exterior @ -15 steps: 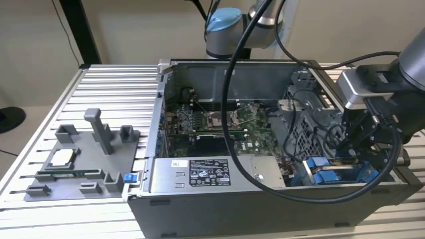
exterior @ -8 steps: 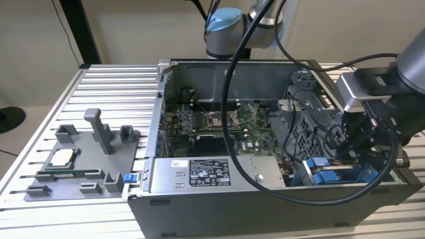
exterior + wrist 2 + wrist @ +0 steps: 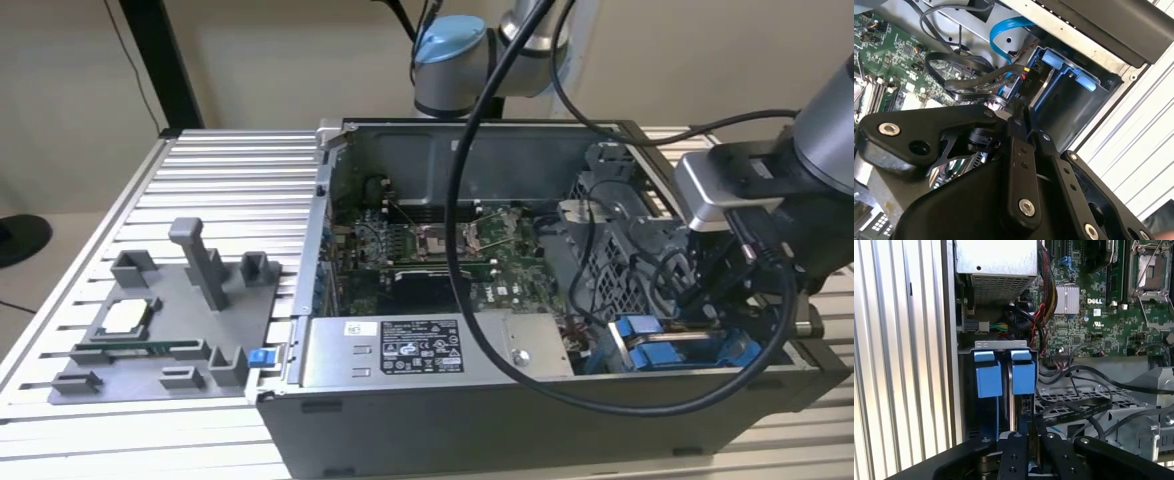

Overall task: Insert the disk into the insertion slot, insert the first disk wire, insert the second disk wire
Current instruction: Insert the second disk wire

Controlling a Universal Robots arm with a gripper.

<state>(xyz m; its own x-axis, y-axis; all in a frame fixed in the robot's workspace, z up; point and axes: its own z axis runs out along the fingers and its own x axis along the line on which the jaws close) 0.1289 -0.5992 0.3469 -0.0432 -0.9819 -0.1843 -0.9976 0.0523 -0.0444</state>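
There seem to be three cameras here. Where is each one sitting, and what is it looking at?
Exterior view: off the arm, above the open computer case, looking down; the arm shows at its right.
First wrist view: rides the wrist, looking past the gripper at the disk in its slot.
Second wrist view: rides the wrist, gripper close to the blue carrier.
Both wrist views share gripper and carrier.
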